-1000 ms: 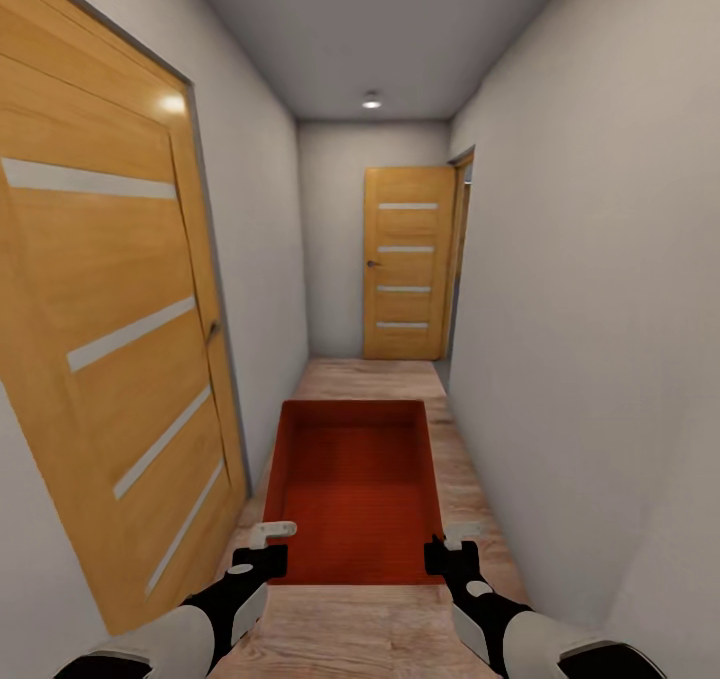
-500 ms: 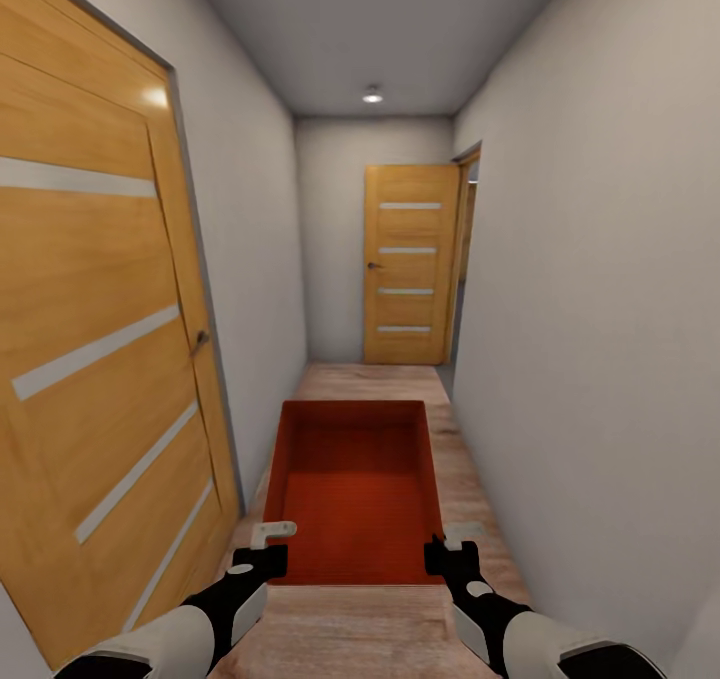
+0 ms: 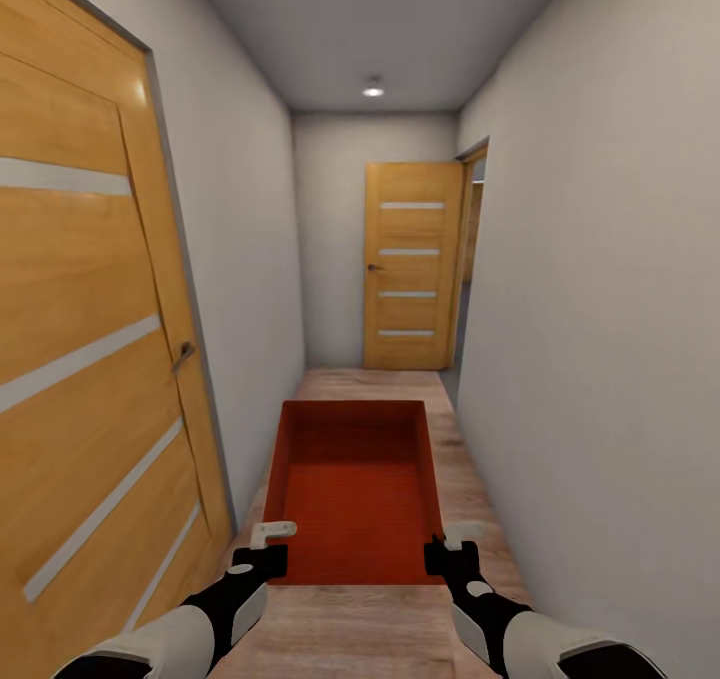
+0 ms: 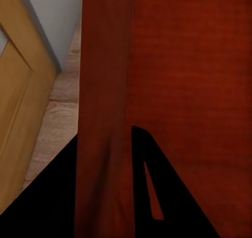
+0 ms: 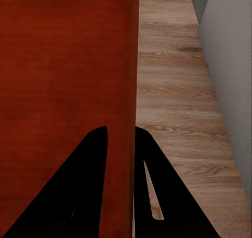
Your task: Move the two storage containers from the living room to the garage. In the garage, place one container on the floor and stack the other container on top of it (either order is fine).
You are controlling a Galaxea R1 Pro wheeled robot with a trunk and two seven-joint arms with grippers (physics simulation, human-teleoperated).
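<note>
We roll down hallway; near door [image 3: 90, 359] slides past. Left end effector [image 3: 262, 549], right end effector [image 3: 452, 551] stay clamped on bin [image 3: 352, 489] walls.

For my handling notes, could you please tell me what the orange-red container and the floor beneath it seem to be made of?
The storage container looks like thin matte plastic, though the fine ribbed texture on its base could also suggest fabric; its walls are slim enough for each hand to pinch, as both wrist views show. The corridor floor reads as light wood planks or laminate: grain lines and plank seams show, with a dull finish.
</note>
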